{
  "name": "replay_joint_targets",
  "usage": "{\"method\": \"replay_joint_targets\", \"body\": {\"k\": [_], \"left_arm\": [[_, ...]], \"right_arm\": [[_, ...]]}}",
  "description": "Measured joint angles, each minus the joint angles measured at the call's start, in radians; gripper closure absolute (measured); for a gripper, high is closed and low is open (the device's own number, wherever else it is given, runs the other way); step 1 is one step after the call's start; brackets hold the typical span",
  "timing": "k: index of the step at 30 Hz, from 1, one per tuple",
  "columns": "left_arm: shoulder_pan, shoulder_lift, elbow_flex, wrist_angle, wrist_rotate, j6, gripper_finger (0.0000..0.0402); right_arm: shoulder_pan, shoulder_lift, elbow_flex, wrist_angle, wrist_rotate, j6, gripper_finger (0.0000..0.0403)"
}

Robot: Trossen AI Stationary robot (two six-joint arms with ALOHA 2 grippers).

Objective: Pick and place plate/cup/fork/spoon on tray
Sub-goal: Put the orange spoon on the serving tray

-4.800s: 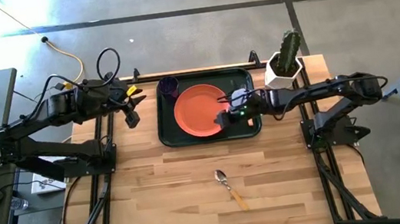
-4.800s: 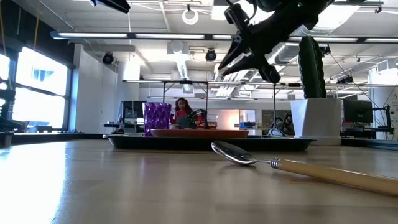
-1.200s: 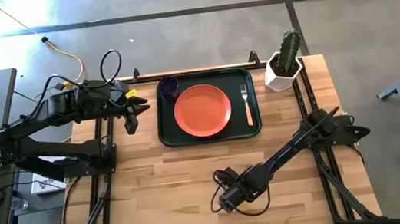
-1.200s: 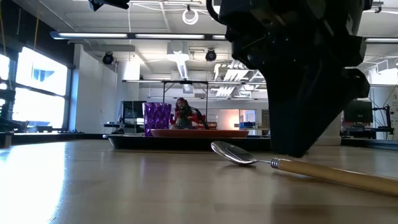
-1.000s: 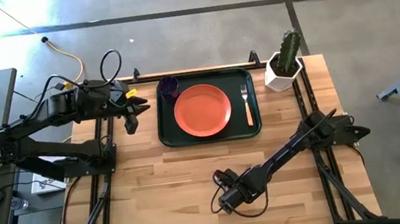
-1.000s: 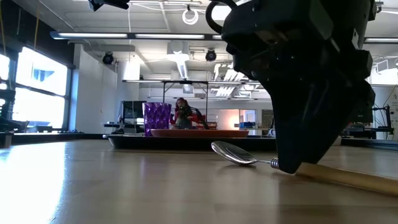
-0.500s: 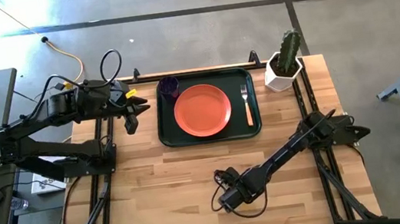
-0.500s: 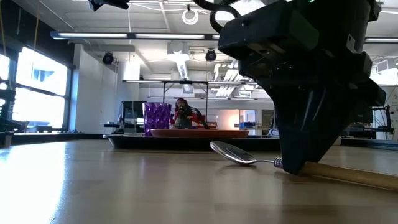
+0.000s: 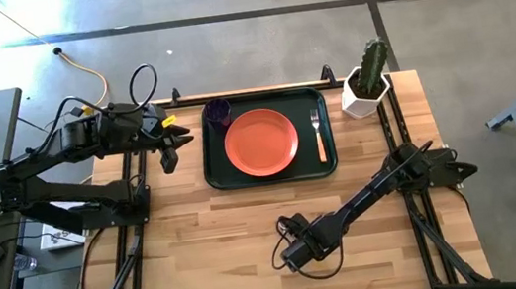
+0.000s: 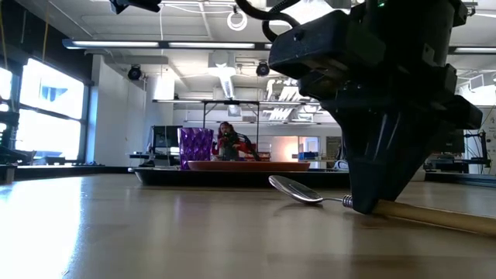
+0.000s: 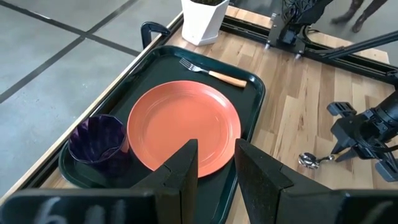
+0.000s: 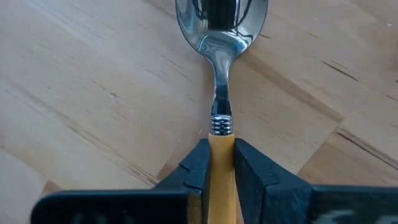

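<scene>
A: Which step is in hand?
B: The last item. The right gripper [image 12: 216, 163] has its fingers clamped on the spoon [image 12: 219, 81] at the top of its tan handle, low on the bare wooden table [image 9: 211, 240], near the front and well apart from the green tray [image 9: 214, 170]

A: And next?
B: Likely a lift and a carry to the tray, where the orange plate [image 9: 261, 143], purple cup [image 9: 218, 112] and fork [image 9: 317, 129] already sit. The left gripper [image 11: 216, 163] waits beside the tray, fingers parted and empty
</scene>
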Motion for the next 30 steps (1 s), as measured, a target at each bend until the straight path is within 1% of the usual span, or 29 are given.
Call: {"method": "replay_joint_targets", "body": {"k": [6,13,17,24,28,30], "left_arm": [[0.000,0.000,0.000,-0.001,0.000,0.000,0.0307],[0.000,0.000,0.000,-0.001,0.000,0.000,0.0307],[0.000,0.000,0.000,-0.001,0.000,0.000,0.0307],[0.000,0.000,0.000,-0.001,0.000,-0.001,0.0307],[0.000,0.000,0.000,-0.001,0.000,-0.001,0.0307],[0.000,0.000,0.000,-0.001,0.000,-0.001,0.0307]], "right_arm": [[0.000,0.000,-0.001,0.013,-0.002,0.000,0.0389],[0.000,0.000,-0.002,0.028,-0.003,0.000,0.0389],[0.000,0.004,0.027,0.003,0.002,-0.004,0.0389],[-0.005,0.010,0.084,-0.030,0.101,-0.003,0.0389],[-0.005,0.009,0.102,-0.031,0.106,-0.001,0.0391],[-0.008,0.008,0.115,-0.035,0.134,-0.001,0.0391]]}}
